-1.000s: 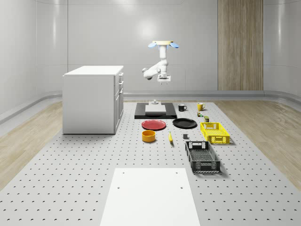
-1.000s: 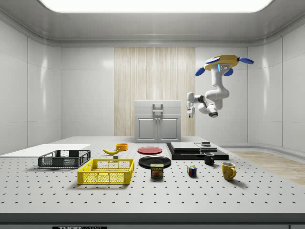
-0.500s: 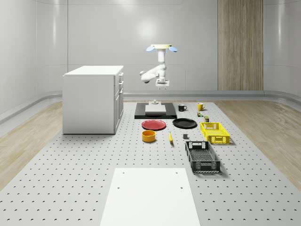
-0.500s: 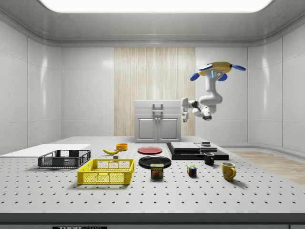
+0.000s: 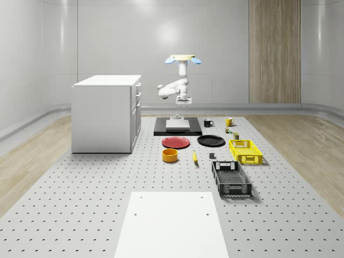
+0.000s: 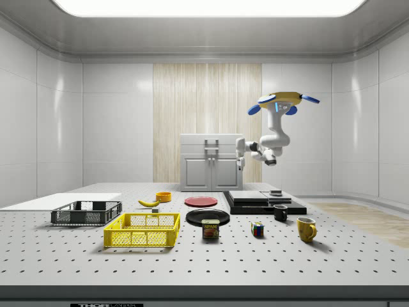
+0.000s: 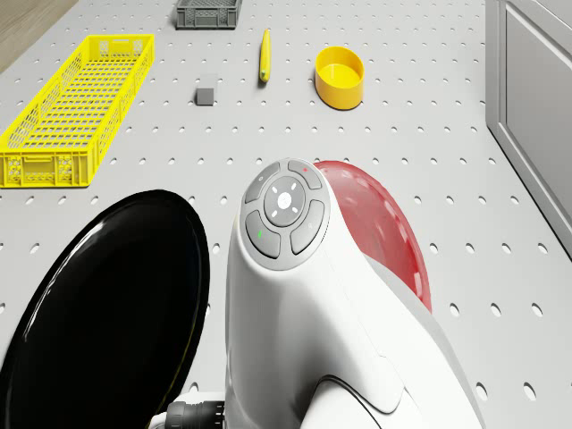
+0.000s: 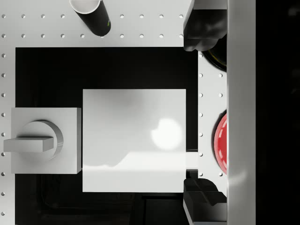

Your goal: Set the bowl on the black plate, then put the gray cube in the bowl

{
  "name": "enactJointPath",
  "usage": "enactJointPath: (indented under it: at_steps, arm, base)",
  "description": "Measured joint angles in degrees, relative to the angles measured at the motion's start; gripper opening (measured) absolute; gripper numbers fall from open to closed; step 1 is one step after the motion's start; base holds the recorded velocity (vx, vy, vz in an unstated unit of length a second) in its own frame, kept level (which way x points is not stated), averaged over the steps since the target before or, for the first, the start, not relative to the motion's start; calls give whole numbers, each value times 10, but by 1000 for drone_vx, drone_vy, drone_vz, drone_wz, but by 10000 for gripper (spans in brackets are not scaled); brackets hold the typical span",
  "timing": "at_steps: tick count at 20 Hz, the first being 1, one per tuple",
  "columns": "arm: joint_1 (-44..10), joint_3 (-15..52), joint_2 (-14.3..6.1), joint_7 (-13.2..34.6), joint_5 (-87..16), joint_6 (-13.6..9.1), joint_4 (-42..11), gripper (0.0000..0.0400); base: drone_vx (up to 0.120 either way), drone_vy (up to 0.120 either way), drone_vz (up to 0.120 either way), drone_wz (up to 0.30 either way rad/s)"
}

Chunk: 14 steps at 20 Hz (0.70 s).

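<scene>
The yellow bowl [image 5: 170, 155] [image 7: 340, 76] stands on the table in front of a red plate. The black plate [image 5: 210, 141] [image 7: 98, 313] lies bare beside the red plate, on the whole-scene view's right. The small gray cube [image 5: 212, 156] [image 7: 206, 94] sits on the table between a banana and a yellow crate. The drone [image 5: 183, 59] [image 6: 281, 102] hovers high over the back of the table. Its gripper [image 5: 183, 104] [image 6: 241, 164] [image 8: 196, 114] hangs open and holds nothing. It is above the black platform [image 8: 47, 70], far from the bowl.
A white block [image 8: 133, 140] and a grey handled fixture [image 8: 44, 140] sit on the platform. Also on the table are a red plate [image 5: 176, 142], banana [image 5: 194, 156], yellow crate [image 5: 245, 151], black crate [image 5: 230, 178] and two mugs [image 5: 208, 122]. A white cabinet [image 5: 106, 113] stands at the whole-scene view's left.
The drone and arm have come lower and moved toward the side view's left, which brings the gripper closer above the platform. Nothing on the table has moved.
</scene>
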Motion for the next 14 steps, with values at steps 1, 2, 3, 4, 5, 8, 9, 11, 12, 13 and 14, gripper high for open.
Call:
enactJointPath:
  at_steps: [1,2,3,4,5,8,9,11,12,13,14]
  arm:
    - [-1,1,-3,1,1,3,0,400]
    - [-2,2,-6,2,3,5,0,400]
    - [-3,3,-8,3,4,8,1,400]
    - [-4,3,-11,3,6,10,1,400]
    - [-5,4,-14,4,7,12,1,400]
    - [-7,6,-22,7,11,20,2,400]
    - [-8,7,-24,7,12,22,2,400]
    - [-9,9,-29,9,15,27,2,400]
    - [-10,9,-32,10,16,29,2,400]
    - [-11,10,-34,10,18,32,2,400]
    - [-12,11,-37,11,19,34,3,400]
  base:
    - [120,0,-120,0]
    - [120,0,-120,0]
    - [120,0,-120,0]
    - [120,0,0,0]
    - [120,0,0,0]
    - [120,-40,0,0]
    - [120,-80,0,0]
    - [120,0,-60,0]
    - [120,0,-120,0]
    - [120,0,-120,0]
    - [120,0,-120,0]
